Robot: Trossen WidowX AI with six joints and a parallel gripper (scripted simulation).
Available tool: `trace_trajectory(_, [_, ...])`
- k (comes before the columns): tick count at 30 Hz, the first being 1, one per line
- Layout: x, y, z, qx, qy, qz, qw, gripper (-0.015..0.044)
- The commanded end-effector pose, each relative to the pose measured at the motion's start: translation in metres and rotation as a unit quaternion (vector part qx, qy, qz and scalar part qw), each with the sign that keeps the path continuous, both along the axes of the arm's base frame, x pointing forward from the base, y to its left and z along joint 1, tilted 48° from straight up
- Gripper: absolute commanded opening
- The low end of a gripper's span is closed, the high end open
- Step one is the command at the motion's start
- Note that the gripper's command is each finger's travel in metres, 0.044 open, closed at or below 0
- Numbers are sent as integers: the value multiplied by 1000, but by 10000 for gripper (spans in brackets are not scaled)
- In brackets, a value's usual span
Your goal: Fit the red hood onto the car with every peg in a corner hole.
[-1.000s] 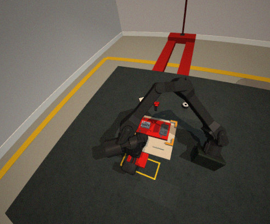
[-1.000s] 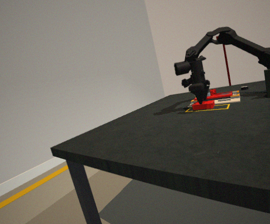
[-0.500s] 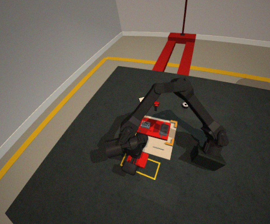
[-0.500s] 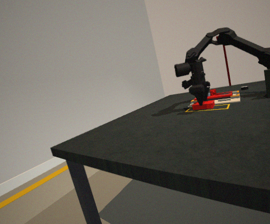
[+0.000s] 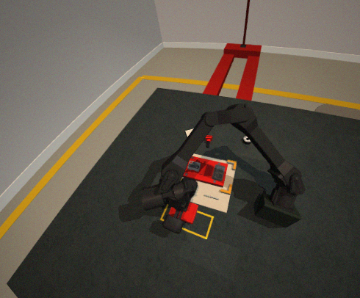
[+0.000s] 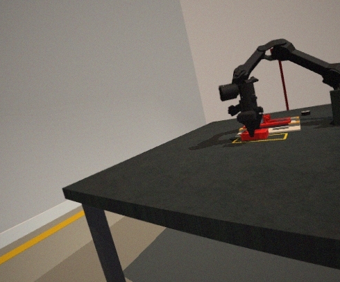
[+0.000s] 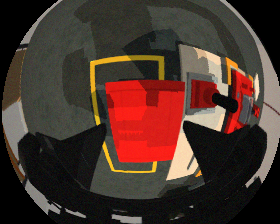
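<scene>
The hood (image 5: 190,213) (image 6: 260,134) (image 7: 145,112), a red shell with its flat roof up, lies on the table inside the left part of the yellow outline (image 5: 210,227) (image 7: 93,85). My gripper (image 6: 252,135) (image 7: 145,126) is open and empty, pointing down over the hood. In the wrist view its two fingertips show on either side of the hood's width. The red chassis (image 5: 202,179) (image 6: 283,121) sits on the cream panel (image 5: 221,204) (image 7: 181,164), with grey blocks on its deck. I cannot tell the pegs or the hood's corner holes clearly.
Orange corner brackets (image 5: 234,164) edge the chassis. A grey-framed square (image 7: 188,92) with a red part and a dark cylinder (image 7: 226,101) lies between hood and chassis. A small red part (image 5: 209,139) and a white ring (image 5: 247,139) lie beyond the chassis.
</scene>
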State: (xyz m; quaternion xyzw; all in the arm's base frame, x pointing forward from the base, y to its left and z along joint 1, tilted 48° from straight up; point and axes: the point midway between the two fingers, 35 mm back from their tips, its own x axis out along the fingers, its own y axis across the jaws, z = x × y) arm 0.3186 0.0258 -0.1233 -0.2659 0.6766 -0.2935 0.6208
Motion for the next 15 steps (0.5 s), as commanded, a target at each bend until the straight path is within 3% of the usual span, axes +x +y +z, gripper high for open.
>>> trace_trajectory(1, [0, -2, -1, -2, 0, 2, 1000, 440])
trace_trajectory(4, [0, -3, -2, -2, 0, 2, 1000, 440])
trace_trajectory(8, [0, -1, -1, 0, 0, 0, 1000, 335])
trace_trajectory(15, [0, -1, -1, 0, 0, 0, 1000, 288])
